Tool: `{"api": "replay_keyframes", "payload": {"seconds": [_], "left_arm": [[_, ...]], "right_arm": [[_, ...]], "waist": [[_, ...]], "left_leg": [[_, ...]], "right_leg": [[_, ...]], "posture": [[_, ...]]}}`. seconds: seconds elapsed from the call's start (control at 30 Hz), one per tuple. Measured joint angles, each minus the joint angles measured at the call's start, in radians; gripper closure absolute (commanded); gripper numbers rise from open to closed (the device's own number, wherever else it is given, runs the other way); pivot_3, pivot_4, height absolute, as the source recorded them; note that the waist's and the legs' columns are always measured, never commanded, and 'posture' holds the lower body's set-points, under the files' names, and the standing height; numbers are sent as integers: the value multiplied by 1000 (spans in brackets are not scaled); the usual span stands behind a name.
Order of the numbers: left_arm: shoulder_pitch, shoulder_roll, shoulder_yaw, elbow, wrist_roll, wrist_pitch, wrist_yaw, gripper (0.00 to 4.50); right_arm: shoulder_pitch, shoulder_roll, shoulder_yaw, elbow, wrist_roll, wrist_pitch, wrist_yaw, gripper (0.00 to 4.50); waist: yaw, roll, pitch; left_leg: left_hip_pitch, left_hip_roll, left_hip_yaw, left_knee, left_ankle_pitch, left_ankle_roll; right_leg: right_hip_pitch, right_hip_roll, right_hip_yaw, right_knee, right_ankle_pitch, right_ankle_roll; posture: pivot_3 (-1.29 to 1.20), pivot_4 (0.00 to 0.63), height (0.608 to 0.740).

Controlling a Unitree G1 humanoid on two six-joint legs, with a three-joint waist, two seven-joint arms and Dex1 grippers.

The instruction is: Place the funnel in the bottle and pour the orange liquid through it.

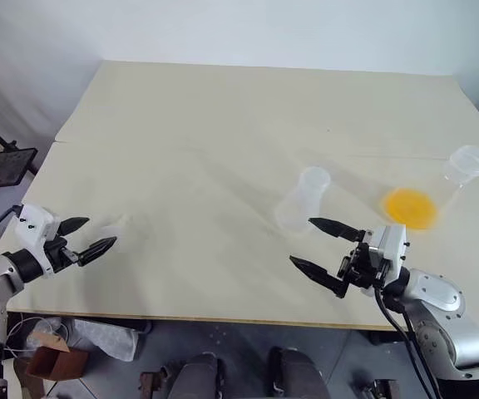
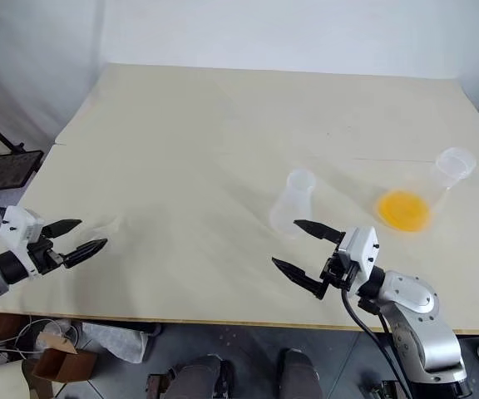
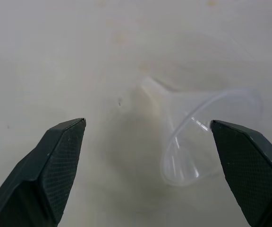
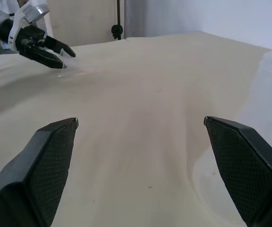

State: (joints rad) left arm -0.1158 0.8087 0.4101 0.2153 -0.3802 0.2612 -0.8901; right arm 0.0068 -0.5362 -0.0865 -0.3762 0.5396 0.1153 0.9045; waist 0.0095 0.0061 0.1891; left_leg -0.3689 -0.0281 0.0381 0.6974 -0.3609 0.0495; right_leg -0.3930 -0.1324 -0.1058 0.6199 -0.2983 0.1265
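Clear plastic made up all three vessels on the pale table (image 1: 223, 125): one tiny cone-shaped funnel (image 3: 197, 137) lying on its side just ahead of the left gripper (image 1: 87, 237), whose jaws stood wide and empty; one frosted bottle (image 1: 303, 199) upright mid-table; one wider conical flask (image 1: 439, 195) holding orange liquid (image 1: 407, 207). The right gripper (image 1: 323, 247) gaped empty near the bottle.

funnel (image 1: 116, 223) barely visible on table | bottle (image 4: 270, 109) cut off by frame edge
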Motion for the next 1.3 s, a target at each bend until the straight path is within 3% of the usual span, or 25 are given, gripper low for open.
{"api": "replay_keyframes", "payload": {"seconds": [0.03,0.13,0.53,0.73,0.87,1.07,1.13,1.3], "left_arm": [[-3,0,0,3,0,-3,-1,6],[-25,-1,-1,36,0,-8,1,607],[-54,-14,-19,36,-10,24,10,4472],[-61,-5,-25,-4,-51,109,-26,4472],[-161,21,-66,-89,-123,223,-93,4472],[-586,10,-259,-129,-229,465,-222,4472],[-793,-60,-396,-67,-226,547,-297,4472],[-1100,-192,-616,128,-142,622,-387,4472]], "right_arm": [[2,0,-1,0,0,0,-2,0],[14,0,-2,-1,0,0,-7,0],[37,-4,-9,-10,-1,-1,-24,0],[87,-18,-75,-38,1,-1,-29,0],[140,-30,-125,-88,12,-2,-36,0],[253,-47,-209,-203,42,1,-53,0],[291,-39,-250,-221,43,3,-90,0],[342,-7,-315,-317,68,13,-177,0]], "waist": [[-1,0,0],[0,0,0],[-8,0,0],[-6,0,0],[6,0,0],[17,0,-1],[22,-2,-1],[10,-2,-1]], "left_leg": [[0,0,0,0,0,0],[0,0,0,0,0,0],[0,0,0,0,0,0],[0,0,-1,0,0,0],[0,0,-1,1,0,0],[0,-4,0,2,1,2],[-1,-5,0,2,2,3],[0,-6,4,0,2,4]], "right_leg": [[0,0,0,0,0,0],[0,0,0,0,0,0],[0,0,0,0,0,0],[0,-1,0,0,0,0],[1,-1,0,0,0,0],[2,1,0,1,0,1],[1,2,-3,1,1,2],[1,2,-1,0,0,3]], "posture": [[0,150,740],[0,150,740],[0,150,740],[0,150,740],[0,150,740],[0,150,740],[0,150,740],[0,150,740]]}}
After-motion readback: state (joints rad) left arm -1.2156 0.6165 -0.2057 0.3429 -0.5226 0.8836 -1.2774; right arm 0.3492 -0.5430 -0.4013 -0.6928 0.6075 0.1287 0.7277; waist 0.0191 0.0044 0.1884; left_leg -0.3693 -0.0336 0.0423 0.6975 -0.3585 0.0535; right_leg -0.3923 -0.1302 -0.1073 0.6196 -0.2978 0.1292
